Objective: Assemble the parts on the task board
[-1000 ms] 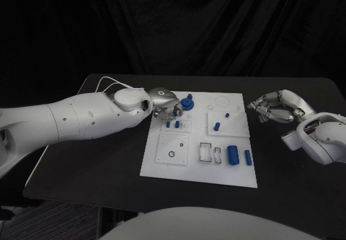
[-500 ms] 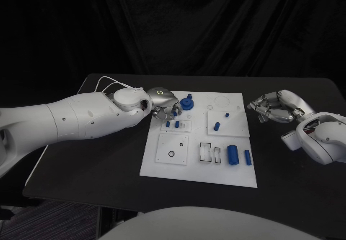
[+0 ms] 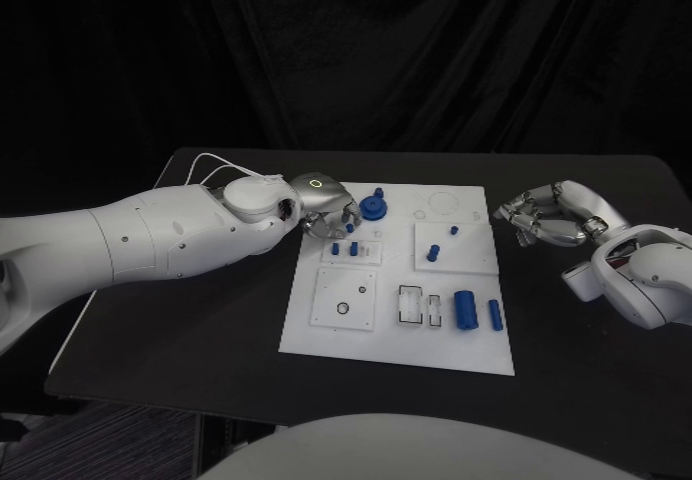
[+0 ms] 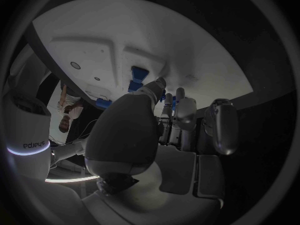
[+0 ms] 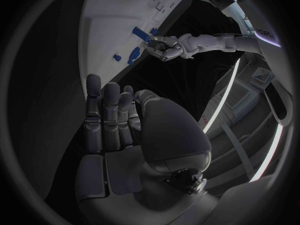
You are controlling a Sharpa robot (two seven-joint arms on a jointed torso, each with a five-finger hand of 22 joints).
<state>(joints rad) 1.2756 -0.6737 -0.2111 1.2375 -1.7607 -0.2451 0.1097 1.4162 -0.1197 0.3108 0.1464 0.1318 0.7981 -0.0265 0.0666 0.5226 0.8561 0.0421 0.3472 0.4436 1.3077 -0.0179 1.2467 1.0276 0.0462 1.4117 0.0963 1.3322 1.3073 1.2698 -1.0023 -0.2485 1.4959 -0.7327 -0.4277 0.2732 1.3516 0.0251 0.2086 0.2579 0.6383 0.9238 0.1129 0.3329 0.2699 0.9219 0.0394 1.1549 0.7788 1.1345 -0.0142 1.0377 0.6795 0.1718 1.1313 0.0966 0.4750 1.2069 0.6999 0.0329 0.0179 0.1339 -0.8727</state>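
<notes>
The left hand (image 3: 326,205) is hovering at the board's (image 3: 397,340) ten o'clock corner beside blue parts (image 3: 374,208), grip unclear. The right hand (image 3: 552,222), fingers loosely curled and grasping nothing, is sitting at three o'clock over the tabletop (image 3: 188,330).

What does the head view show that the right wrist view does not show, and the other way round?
Head view alone: the whole task board with the large blue cylinder near its front edge, and the black table around it. Right wrist view alone: the inner side of the right hand, fingers loosely curled and side by side, holding nothing. Both: the left hand at the board's far left corner, beside small blue parts.
</notes>
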